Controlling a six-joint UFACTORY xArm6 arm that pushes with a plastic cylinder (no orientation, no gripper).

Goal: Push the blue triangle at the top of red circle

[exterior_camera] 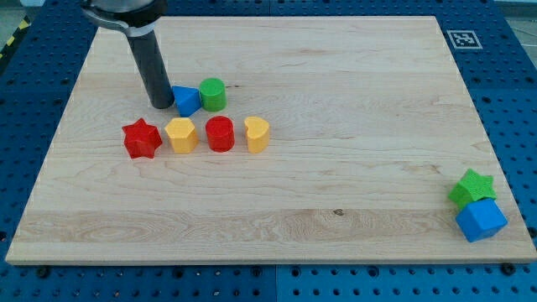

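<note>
The blue triangle (186, 100) lies on the wooden board, touching the green circle (213, 95) on its right. The red circle (220, 133) sits just below and to the right of the blue triangle, in a row of blocks. My tip (160, 105) rests on the board right at the blue triangle's left side, touching it or nearly so. The dark rod rises from the tip toward the view's top left.
The row holds a red star (142, 138), a yellow hexagon (181, 134), the red circle and a yellow heart (258, 133). A green star (472, 187) and a blue cube (482, 220) sit at the bottom right corner, near the board's edge (268, 263).
</note>
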